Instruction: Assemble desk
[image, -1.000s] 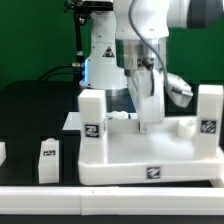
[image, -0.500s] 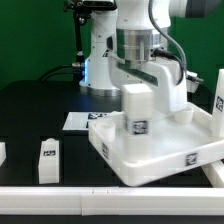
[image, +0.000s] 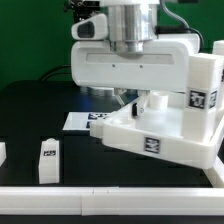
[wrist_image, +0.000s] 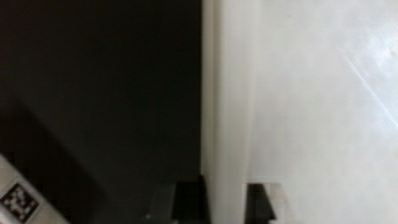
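The white desk slab (image: 160, 138) is tilted, its near edge carrying a tag, with its right end toward the exterior view's right. A tagged leg (image: 205, 92) stands in its right corner socket and another leg (image: 157, 104) stands behind it at the far right. My gripper (image: 135, 100) reaches down from the broad white hand and is shut on the slab's far edge. In the wrist view the slab's white edge (wrist_image: 294, 100) runs between my dark fingers (wrist_image: 187, 203), and my gripper (wrist_image: 226, 202) is closed on it. A loose tagged leg (image: 48, 160) lies on the black table at the left.
A second loose white piece (image: 2, 152) shows at the left edge. The marker board (image: 82, 121) lies flat behind the slab's left end. The long white border rail (image: 100, 205) runs along the front. The robot base (image: 100, 55) stands behind.
The hand has turned broadside to the exterior camera, and the slab has swung round with it. The leg that stood in front of the hand is now at the right.
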